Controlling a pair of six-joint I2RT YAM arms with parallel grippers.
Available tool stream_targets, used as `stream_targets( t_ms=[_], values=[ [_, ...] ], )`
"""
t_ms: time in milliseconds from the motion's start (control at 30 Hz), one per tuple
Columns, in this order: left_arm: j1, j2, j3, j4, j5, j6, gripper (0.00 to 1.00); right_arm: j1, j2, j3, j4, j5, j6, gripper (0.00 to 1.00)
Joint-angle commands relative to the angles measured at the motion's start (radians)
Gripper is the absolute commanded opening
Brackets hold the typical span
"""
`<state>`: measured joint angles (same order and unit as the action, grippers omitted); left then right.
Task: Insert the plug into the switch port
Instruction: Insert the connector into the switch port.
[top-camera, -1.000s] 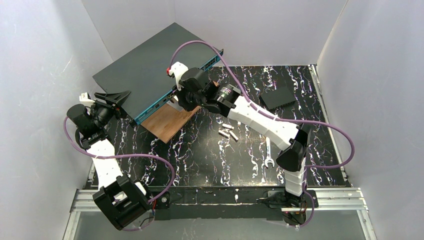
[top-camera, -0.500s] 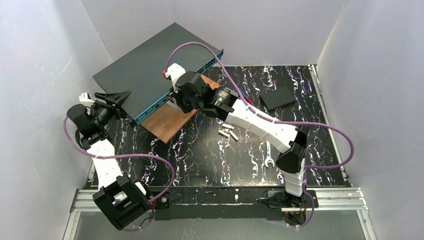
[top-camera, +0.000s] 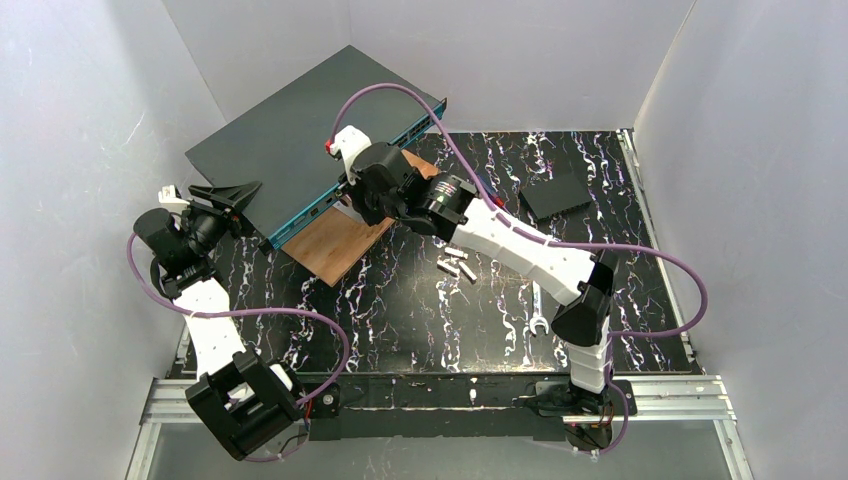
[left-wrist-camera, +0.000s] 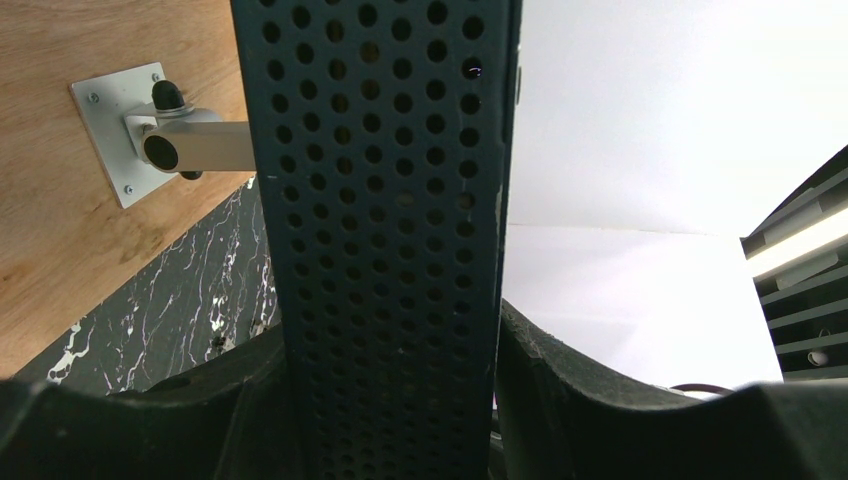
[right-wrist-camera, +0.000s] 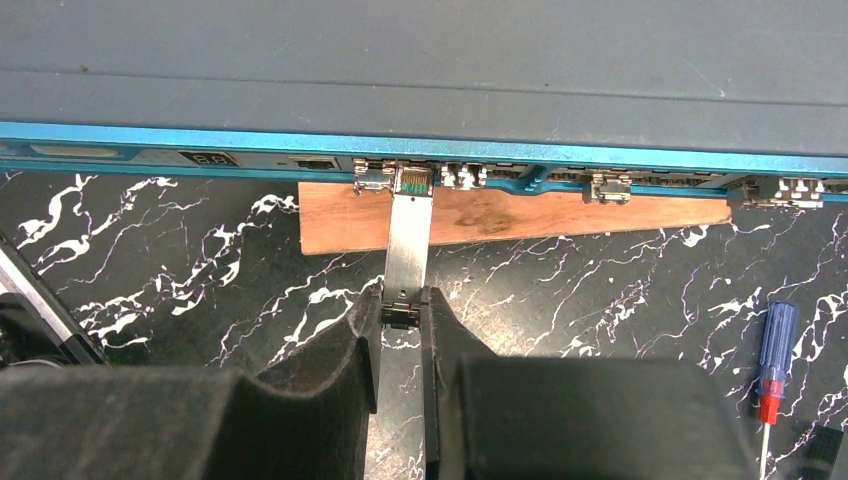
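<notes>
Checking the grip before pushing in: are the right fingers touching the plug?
Touching. The right wrist view shows the right fingers pinching the plug from both sides.

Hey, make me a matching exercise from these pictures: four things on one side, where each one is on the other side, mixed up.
Things:
1 plug
2 switch
3 wooden board
4 wrench

Places:
A poking out from under the switch
B loose on the table
C pinched in the right gripper
D side held by the left gripper

Pairs: 1-C; 2-D; 3-A; 4-B
</notes>
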<state>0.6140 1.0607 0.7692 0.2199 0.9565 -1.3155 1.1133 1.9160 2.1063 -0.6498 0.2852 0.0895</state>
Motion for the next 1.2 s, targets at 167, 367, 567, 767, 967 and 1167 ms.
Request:
stream_targets(
  t_ms=[167, 367, 567, 767, 967, 1167],
  values=[
    [-0.034, -0.031, -0.012, -0.016, 0.091, 0.079, 0.0, -0.018, 0.003, 0.022, 0.111, -0.103, -0.007, 0.01],
    [-0.034, -0.031, -0.011, -0.017, 0.091, 0.079, 0.0, -0.038, 0.0, 0.006, 0.108, -0.114, -0.007, 0.01],
    [-0.034, -0.032, -0.011, -0.016, 0.091, 0.079, 0.0, -0.053, -0.017, -0.017, 0.102, -0.105, -0.011, 0.01],
    [-0.034, -0.031, -0.011, -0.016, 0.091, 0.078, 0.0, -0.06, -0.023, -0.014, 0.086, -0.086, -0.028, 0.01],
    [-0.034, -0.03, -0.01, -0.016, 0.092, 0.079, 0.0, -0.059, -0.016, -0.002, 0.109, -0.11, -0.008, 0.01],
    [-0.034, -0.027, -0.01, -0.017, 0.094, 0.079, 0.0, -0.059, 0.006, 0.029, 0.132, -0.123, 0.0, 0.01]
  ],
)
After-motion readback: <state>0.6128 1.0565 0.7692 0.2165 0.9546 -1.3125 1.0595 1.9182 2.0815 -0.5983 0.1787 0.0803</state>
